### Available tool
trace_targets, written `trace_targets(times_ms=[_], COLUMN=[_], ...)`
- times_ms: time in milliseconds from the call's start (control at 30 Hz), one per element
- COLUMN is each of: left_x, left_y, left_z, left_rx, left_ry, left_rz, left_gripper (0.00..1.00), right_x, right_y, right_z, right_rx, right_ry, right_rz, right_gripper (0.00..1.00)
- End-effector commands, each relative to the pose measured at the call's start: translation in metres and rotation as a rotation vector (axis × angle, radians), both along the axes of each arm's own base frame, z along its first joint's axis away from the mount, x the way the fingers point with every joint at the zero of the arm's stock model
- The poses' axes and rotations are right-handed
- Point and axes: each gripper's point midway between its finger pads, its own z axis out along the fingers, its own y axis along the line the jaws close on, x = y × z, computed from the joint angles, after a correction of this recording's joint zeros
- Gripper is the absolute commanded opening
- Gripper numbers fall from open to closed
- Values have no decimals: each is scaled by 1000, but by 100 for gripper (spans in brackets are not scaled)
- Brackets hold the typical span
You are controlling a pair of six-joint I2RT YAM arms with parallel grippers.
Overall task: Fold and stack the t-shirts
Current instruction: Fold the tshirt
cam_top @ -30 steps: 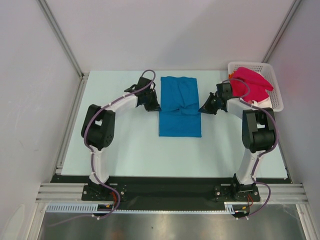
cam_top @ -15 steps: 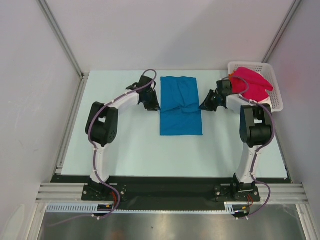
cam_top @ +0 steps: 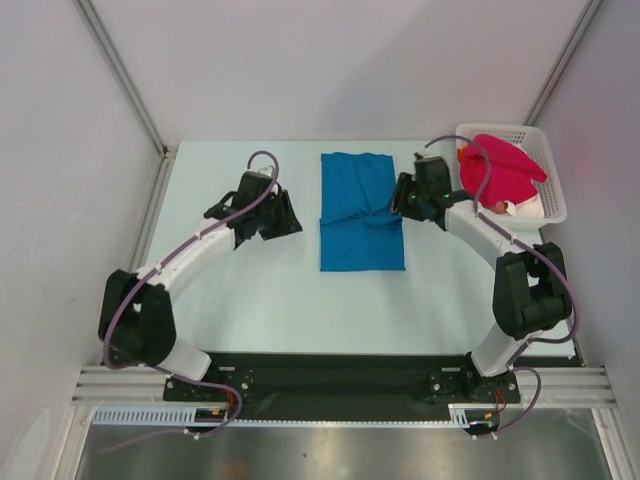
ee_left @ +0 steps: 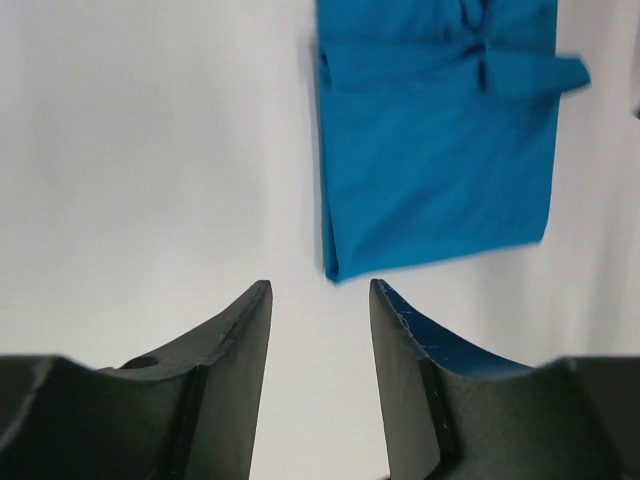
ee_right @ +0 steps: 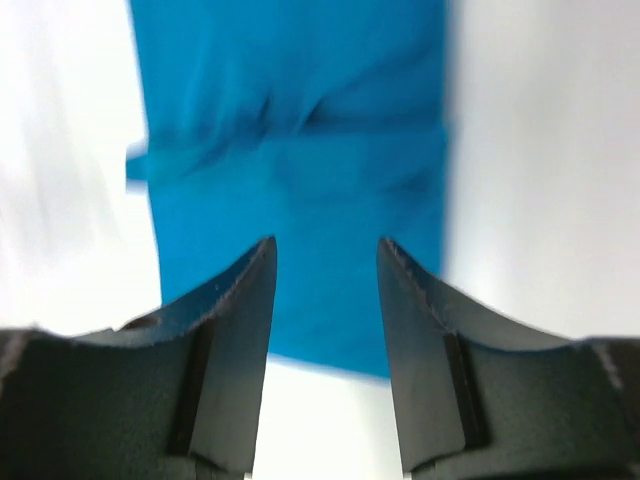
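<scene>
Blue tee (cam_top: 362, 212): lying folded on table (cam_top: 250, 290), between grippers.
Left gripper (cam_top: 287, 215): gaping empty, beside tee.
Right gripper (cam_top: 399, 198): gaping empty, hovering over tee edge.
Basket (cam_top: 556, 190): holding pink tee (cam_top: 497, 170).

The left white-and-black robot arm (cam_top: 190, 255) bends low at the lower left and reaches to the middle left. Its left black two-finger gripper (cam_top: 284, 216) is spread wide and holds nothing. The right white-and-black robot arm (cam_top: 490, 232) reaches toward the upper middle. Its right black two-finger gripper (cam_top: 402, 198) is spread wide too.

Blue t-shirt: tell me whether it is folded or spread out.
Folded. The blue t-shirt lies flat as a long narrow rectangle, sides turned in, with creases across its middle.
</scene>
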Motion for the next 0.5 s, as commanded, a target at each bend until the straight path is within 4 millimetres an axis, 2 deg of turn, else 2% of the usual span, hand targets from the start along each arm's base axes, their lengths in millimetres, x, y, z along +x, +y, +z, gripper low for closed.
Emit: trace_targets(times_ms=[0,33,67,100,133,167,200,400,467], left_x=[-40,-49,-57,-72,-80,-87,-101,-147,-157], left_y=[-15,-17,-19,-20,-20,-21,-21,-13,-9], left_z=[-8,-1,-2,-13,-13,-5,-13,-21,-26], left_rx=[-43,-62,-72,-64,-69,-92,-87,-137,-142], left_ry=[3,-13,-10,15,14,-9,7,9,22], left_rz=[-54,-65,-67,-85,-89,-91,-107,-123,-118], left_gripper=[49,49,49,48,48,48,48,48,48], right_x=[-23,-24,-28,-26,-26,-22,-22,-13,-7], right_y=[36,41,57,60,65,71,76,86,86], right_z=[-16,-25,-27,-31,-33,-42,-44,-77,-79], right_rx=[-98,-138,-151,-191,-208,-234,-262,-331,-355], right_ry=[-33,-36,-53,-65,-73,-72,-81,-47,-59], right_rz=[45,36,60,59,66,72,74,103,107], right_gripper=[50,50,50,50,51,52,52,54,54])
